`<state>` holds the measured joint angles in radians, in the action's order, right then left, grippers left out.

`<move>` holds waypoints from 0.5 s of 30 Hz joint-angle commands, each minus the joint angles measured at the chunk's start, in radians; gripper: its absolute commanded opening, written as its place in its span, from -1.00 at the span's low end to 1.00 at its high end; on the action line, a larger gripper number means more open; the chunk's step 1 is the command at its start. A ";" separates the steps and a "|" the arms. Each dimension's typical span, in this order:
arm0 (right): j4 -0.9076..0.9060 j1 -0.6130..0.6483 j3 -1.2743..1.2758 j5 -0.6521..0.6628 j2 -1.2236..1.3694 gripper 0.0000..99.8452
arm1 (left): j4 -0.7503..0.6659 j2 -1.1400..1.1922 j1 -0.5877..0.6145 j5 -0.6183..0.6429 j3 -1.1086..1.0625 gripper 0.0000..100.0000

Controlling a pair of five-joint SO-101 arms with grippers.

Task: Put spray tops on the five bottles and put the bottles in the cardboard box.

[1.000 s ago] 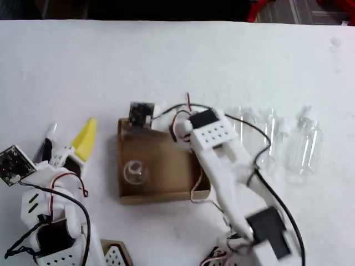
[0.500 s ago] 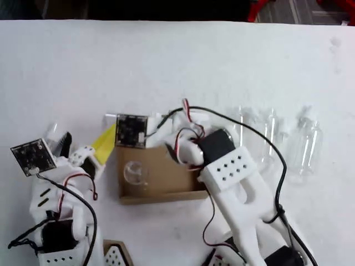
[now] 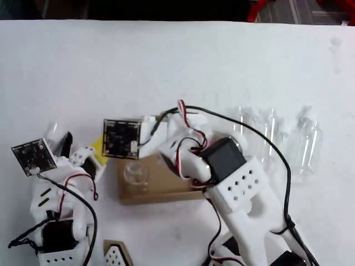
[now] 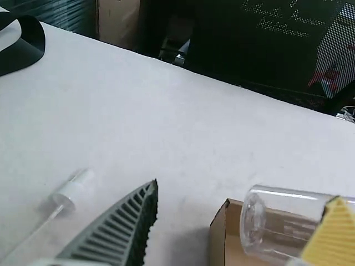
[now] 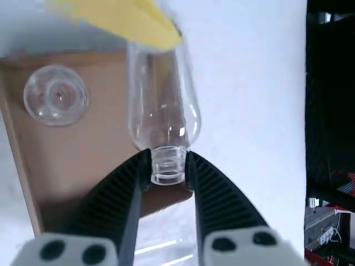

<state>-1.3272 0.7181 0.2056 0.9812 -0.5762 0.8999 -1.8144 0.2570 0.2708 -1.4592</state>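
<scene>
One bottle stands in the box. My right pincer clamps a topless bottle by its neck. My left pincer gapes wide. More bottles wait on the counter.

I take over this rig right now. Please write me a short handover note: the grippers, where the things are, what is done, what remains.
Right gripper: shut on the bare neck of a clear plastic bottle, held lying over the brown cardboard box.
Left gripper: open, its yellow finger at that bottle's base.
A second clear bottle stands in the box. Other clear bottles lie on the white table beside the box. A white spray top lies on the table near the left gripper.
Done: one bottle boxed; whether it has a top is unclear.
Left: top the held bottle, box it, then the rest.
</scene>
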 commanded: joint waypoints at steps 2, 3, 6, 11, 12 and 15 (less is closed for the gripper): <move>-0.005 0.019 -0.081 -0.041 -0.021 -0.97 | -0.029 -0.008 -0.030 -0.005 0.017 -0.17; -0.005 0.019 -0.086 -0.041 -0.021 -0.97 | -0.029 -0.008 -0.045 -0.012 0.017 -0.17; -0.005 0.019 -0.089 -0.043 -0.019 -0.97 | -0.023 -0.008 -0.093 -0.063 0.015 -0.17; -0.004 0.016 -0.092 -0.074 -0.019 -0.97 | -0.023 -0.008 -0.101 -0.069 0.015 -0.17; -0.002 0.016 -0.092 -0.075 -0.019 -0.97 | -0.023 -0.008 -0.101 -0.069 0.015 -0.17; 0.007 0.012 -0.092 -0.077 -0.018 -0.97 | -0.021 -0.008 -0.059 -0.066 0.025 -0.17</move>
<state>-1.3288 0.7273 0.1611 0.9183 -0.5762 0.8999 -1.8144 0.1711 0.2125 -1.4592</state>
